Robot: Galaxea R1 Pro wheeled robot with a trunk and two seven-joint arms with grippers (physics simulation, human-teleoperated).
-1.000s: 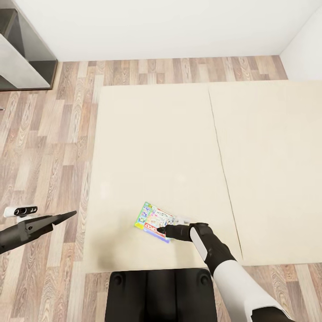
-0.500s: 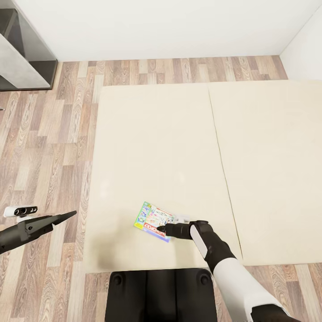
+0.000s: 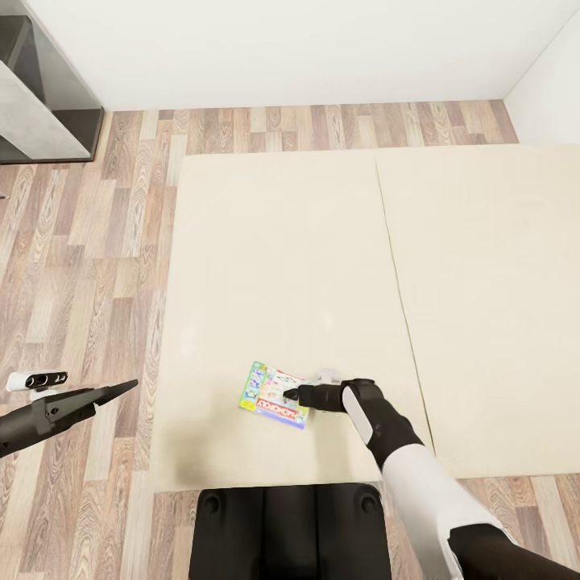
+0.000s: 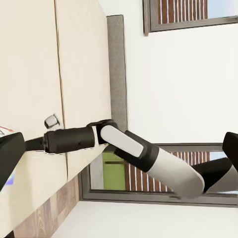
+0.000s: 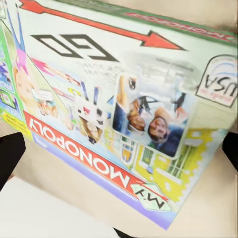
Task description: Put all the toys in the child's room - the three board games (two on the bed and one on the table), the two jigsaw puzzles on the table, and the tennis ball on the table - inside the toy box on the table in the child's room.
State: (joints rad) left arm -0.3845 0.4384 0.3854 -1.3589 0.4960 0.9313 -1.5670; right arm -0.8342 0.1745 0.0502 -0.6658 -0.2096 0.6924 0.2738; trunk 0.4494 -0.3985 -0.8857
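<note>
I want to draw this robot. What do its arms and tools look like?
The right arm is smooth and rounded: a white shell on the forearm, a black elbow joint, and a black wrist with a white oval patch. Its right tool is black and slim. The left tool tapers to a dark pointed wedge, with a small white camera block beside it carrying two round lenses.

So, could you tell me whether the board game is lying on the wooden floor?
No, the board game lies on the beige bed, near its front edge, with the floor off to the side.
</note>
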